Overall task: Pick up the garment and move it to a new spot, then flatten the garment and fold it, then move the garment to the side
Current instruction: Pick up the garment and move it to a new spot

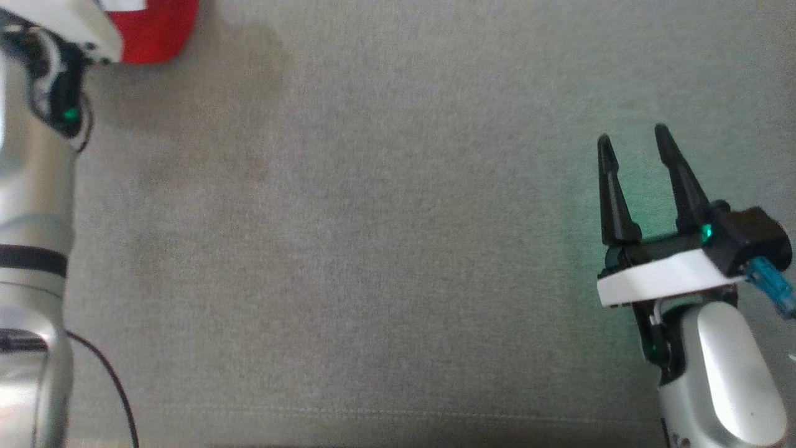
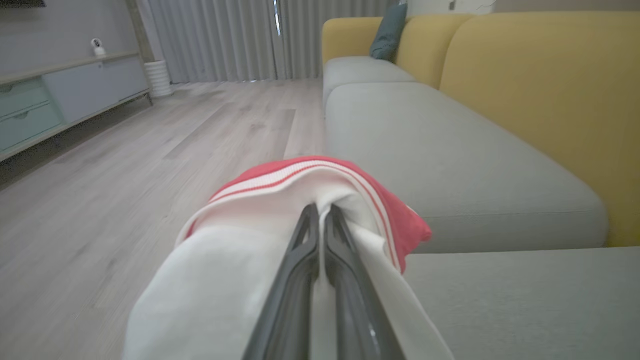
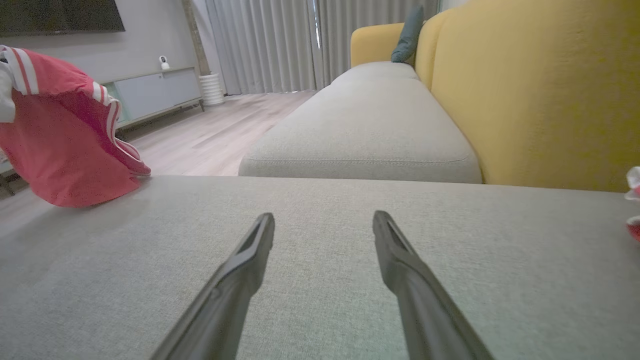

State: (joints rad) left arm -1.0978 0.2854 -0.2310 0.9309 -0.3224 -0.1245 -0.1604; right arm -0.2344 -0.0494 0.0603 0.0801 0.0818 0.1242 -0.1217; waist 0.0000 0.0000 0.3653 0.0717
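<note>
Left wrist view has the left gripper (image 2: 320,209) pinched tight on a fold of the red-and-white garment (image 2: 235,260), which drapes over its fingers and hangs at the floor-side edge of the grey sofa seat (image 1: 373,249). I'd carry it high enough for the hem to clear the cushion, then lay it mid-seat. The right gripper (image 1: 631,138) is spread wide and empty, low over the seat. Bare cushion lies between them. The wooden floor (image 2: 125,165) drops off one side, and the yellow backrest (image 3: 525,90) walls the other.
</note>
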